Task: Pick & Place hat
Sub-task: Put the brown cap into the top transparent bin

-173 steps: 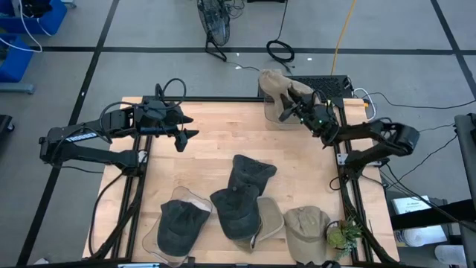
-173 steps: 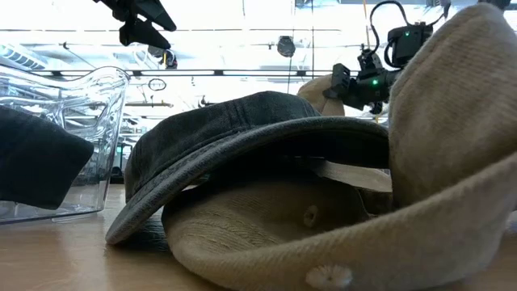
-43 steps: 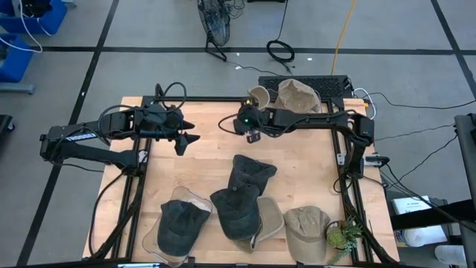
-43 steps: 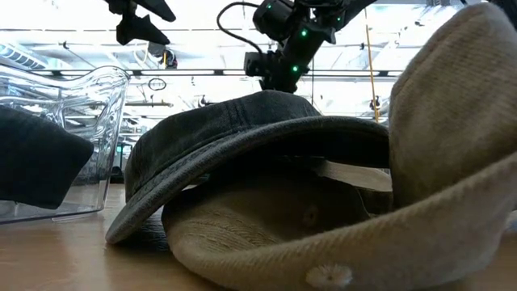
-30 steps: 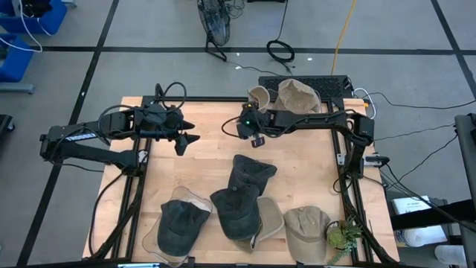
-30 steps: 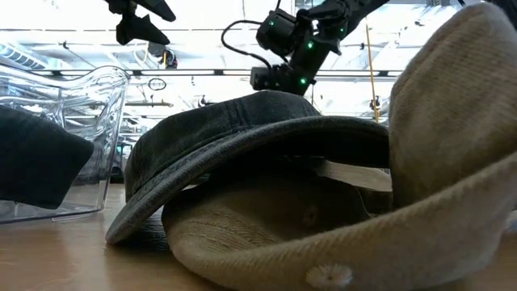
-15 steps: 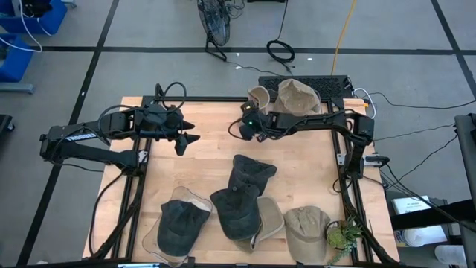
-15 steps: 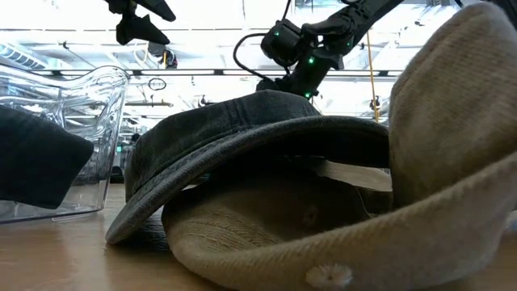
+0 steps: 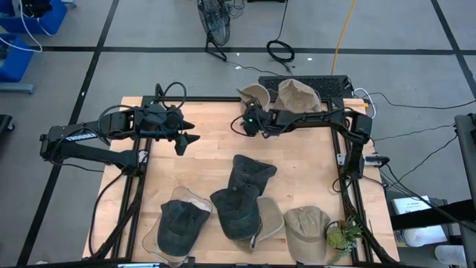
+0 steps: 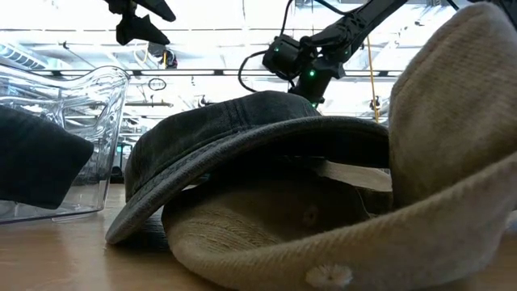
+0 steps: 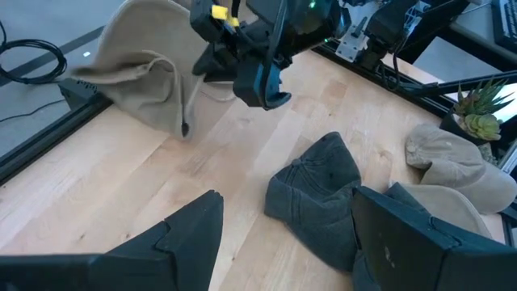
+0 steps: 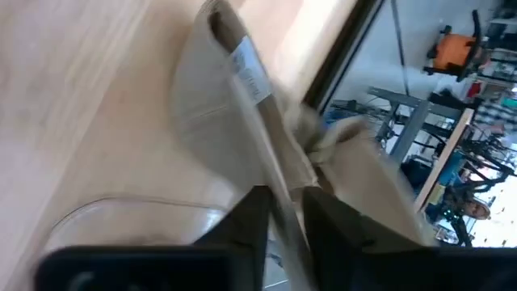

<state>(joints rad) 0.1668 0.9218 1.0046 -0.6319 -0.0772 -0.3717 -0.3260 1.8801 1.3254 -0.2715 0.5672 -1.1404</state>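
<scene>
Overhead view of a wooden worktop (image 9: 208,145) w/ two dark robot arms. Right arm reaches across the far edge; its tool (image 9: 247,117) is clenched on the brim of a tan hat (image 9: 256,94) that sits at the far edge. Right wrist cam shows the tan brim (image 12: 258,137) pinched between the two dark fingers (image 12: 246,222), w/ a clear plastic form (image 12: 129,222) close by.

Left arm waits over the far-left part of the worktop, its tool (image 9: 186,138) released, fingers spread, holding nothing.

Near edge: a dark grey hat (image 9: 249,175) mid-worktop, touching another dark hat (image 9: 236,212) nearer the front. A third dark hat (image 9: 178,223) lies front-left on a clear stand. Two tan hats front-right, one (image 9: 306,231) next to a small green plant (image 9: 343,234).

Low cam: dark hat (image 10: 242,137) lying over a tan one (image 10: 339,234), filling the foreground.
</scene>
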